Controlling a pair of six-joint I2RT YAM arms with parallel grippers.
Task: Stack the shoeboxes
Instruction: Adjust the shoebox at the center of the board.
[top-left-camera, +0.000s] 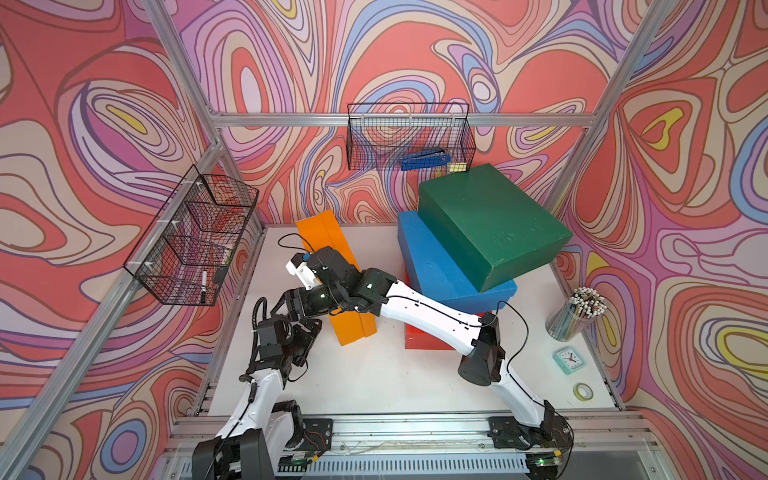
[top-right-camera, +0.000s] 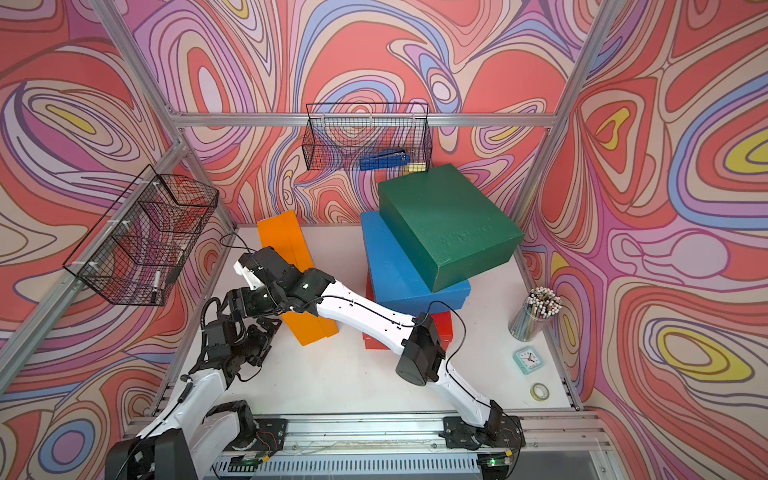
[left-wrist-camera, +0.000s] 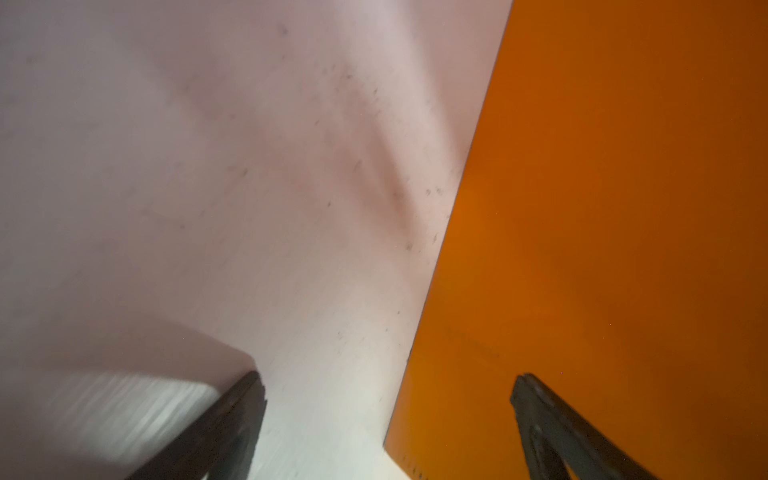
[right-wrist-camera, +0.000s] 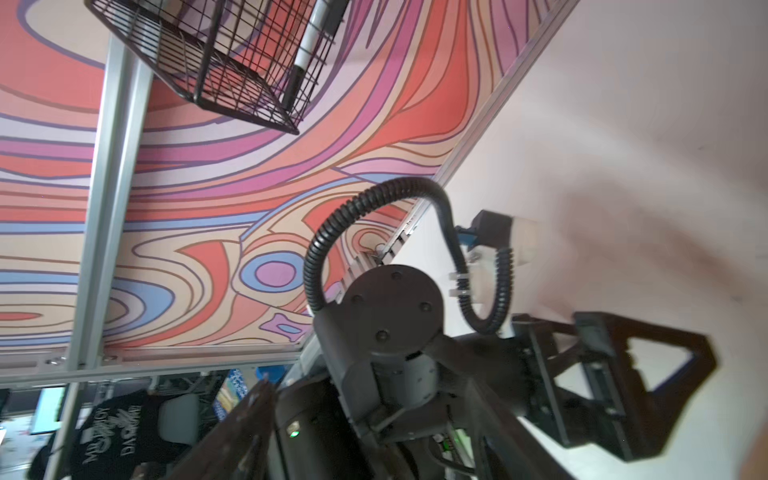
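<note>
Four in all: red shoebox (top-left-camera: 424, 340) mostly hidden under blue shoebox (top-left-camera: 436, 257) and green shoebox (top-left-camera: 490, 220), orange shoebox (top-left-camera: 320, 232) on edge alongside (right arm (top-left-camera: 428, 316) crosses it) — left gripper (left-wrist-camera: 388, 376) gapes beside it; right gripper (top-left-camera: 305, 274) has its fingers hidden — can't tell.

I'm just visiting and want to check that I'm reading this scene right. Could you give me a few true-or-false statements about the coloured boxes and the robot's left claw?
1. The dark green lidded cardboard box rests on the blue cardboard box. True.
2. The orange cardboard box is part of that stack. False: it stands apart on the white table.
3. The red cardboard box is the stack's bottom. True.
4. The left gripper is shut. False: its jaws stand open, beside the orange box's edge.
5. The blue stapler lies on the table. False: it sits in the black wire basket on the back wall.
</note>
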